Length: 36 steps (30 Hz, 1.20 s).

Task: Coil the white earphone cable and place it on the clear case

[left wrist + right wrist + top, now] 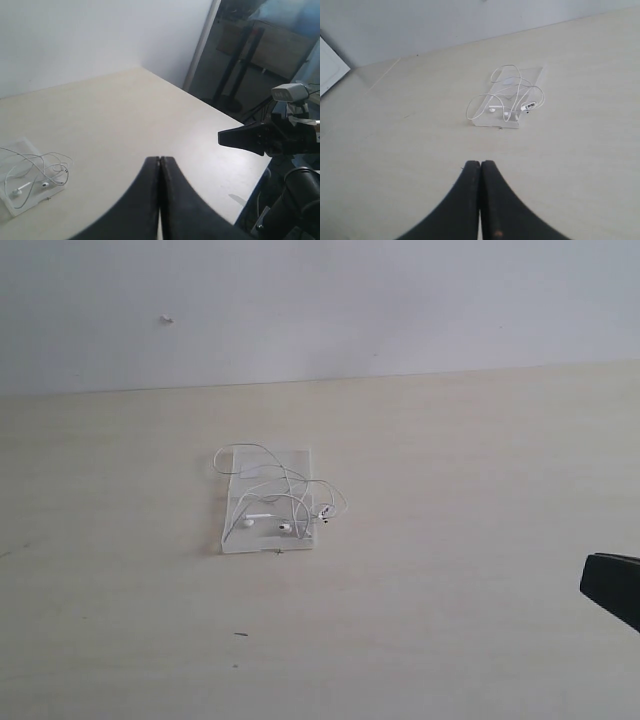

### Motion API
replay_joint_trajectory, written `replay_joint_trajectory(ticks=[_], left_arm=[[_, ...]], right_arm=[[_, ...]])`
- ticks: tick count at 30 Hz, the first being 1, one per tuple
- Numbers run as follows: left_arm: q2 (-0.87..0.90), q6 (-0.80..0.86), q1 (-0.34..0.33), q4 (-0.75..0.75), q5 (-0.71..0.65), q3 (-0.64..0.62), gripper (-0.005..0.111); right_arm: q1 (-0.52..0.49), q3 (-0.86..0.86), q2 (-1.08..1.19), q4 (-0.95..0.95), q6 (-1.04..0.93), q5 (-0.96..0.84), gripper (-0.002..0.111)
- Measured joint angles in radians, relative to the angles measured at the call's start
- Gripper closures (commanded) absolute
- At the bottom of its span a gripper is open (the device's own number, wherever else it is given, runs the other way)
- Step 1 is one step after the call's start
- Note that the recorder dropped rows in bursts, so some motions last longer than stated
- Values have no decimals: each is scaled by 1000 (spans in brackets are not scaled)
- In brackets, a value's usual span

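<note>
The white earphone cable (280, 495) lies in loose loops on top of the clear case (262, 543), which sits on the pale surface (450, 540). The left end effector (159, 161) and the right end effector (480, 164) are squeezed shut, holding nothing, far from the clear case.

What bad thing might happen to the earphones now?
The thin white earphone cable lies in loose loops, and some poke past the edge of the flat clear plastic case, so they may slide off. If the right claw comes close, it might snag a loop and pull the coil apart.
</note>
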<state>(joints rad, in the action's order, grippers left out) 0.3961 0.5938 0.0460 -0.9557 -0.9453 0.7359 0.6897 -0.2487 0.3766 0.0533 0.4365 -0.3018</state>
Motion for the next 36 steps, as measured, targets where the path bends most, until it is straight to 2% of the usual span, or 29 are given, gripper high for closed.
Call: replay_joint_trajectory(ticks=[9, 11, 14, 18, 19, 21, 27, 36], left_arm=[[0, 0, 0, 2, -2, 0, 107], [0, 85, 0, 34, 6, -2, 107], [-22, 308, -20, 79, 125, -53, 107], [-110, 429, -95, 102, 300, -160, 107], [-166, 439, -130, 106, 377, -213, 107], [-230, 443, -154, 108, 469, -283, 107], [-358, 444, -161, 54, 710, -473, 107], [-381, 445, -161, -29, 914, -679, 107]], right_arm=[[0, 0, 0, 0, 0, 0, 108], [0, 0, 0, 0, 0, 0, 108], [0, 0, 0, 0, 0, 0, 108], [0, 0, 0, 0, 2, 0, 108], [0, 0, 0, 0, 2, 0, 108], [0, 0, 0, 0, 2, 0, 108], [0, 0, 0, 0, 2, 0, 108], [0, 0, 0, 0, 2, 0, 108]])
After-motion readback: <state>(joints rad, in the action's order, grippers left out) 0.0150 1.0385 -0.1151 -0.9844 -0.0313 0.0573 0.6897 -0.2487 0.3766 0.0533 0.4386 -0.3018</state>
